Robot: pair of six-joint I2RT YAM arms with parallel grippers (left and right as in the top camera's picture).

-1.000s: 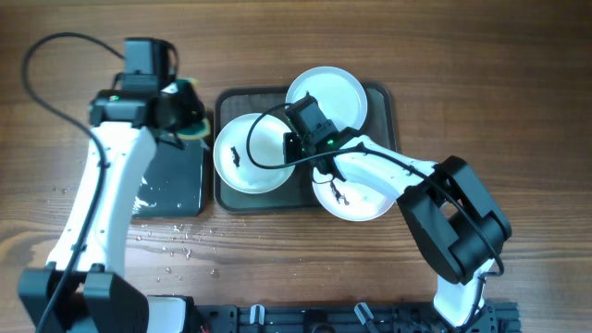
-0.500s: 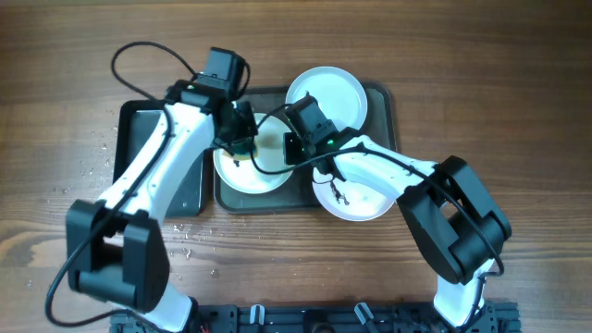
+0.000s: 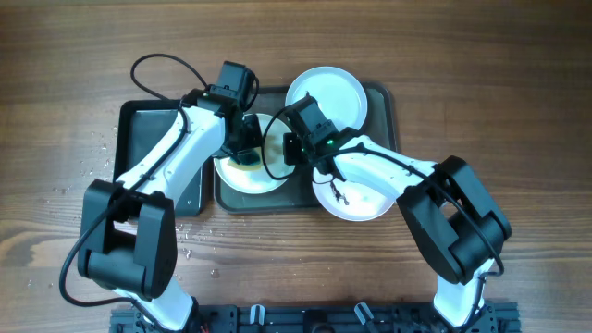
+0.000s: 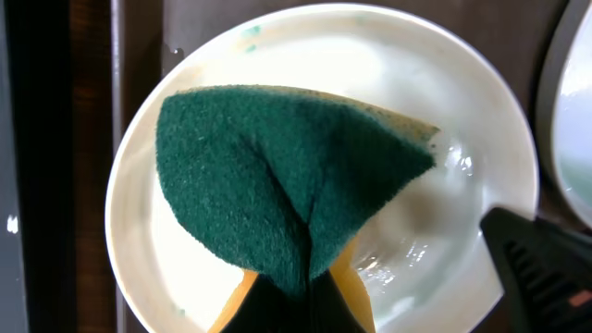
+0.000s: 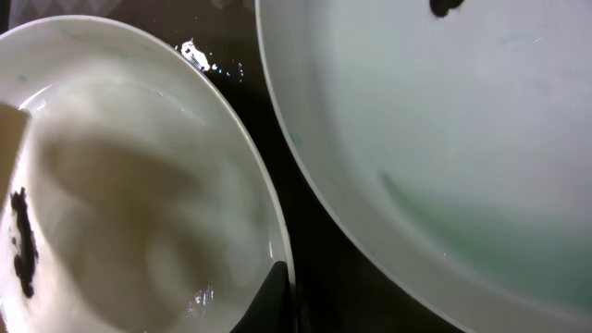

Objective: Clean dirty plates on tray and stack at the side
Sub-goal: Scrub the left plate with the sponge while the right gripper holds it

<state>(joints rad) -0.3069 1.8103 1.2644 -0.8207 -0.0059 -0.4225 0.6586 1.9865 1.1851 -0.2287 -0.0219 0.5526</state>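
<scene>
A white dirty plate (image 3: 242, 174) lies on the left of the dark grey-green tray (image 3: 384, 113). My left gripper (image 3: 243, 148) is shut on a green and yellow sponge (image 4: 277, 176) and presses it on this plate (image 4: 462, 213). My right gripper (image 3: 292, 148) is shut on the plate's right rim (image 5: 120, 185), one finger (image 5: 276, 296) inside it. A dark smudge (image 5: 20, 240) remains on the plate. The pale aqua plate (image 3: 326, 97) sits at the tray's back, with a smudge (image 5: 449, 7). A second white plate (image 3: 359, 199) with a dark smudge overhangs the tray's front right.
A smaller glossy black tray (image 3: 134, 148), wet, lies left of the big tray, partly under my left arm. Water drops (image 3: 176, 245) speckle the wooden table in front of it. A black rail (image 3: 324, 319) runs along the near edge.
My left arm has swung from the black tray over to the left white plate with the sponge and now presses it there. The right arm has held still on the rim.
</scene>
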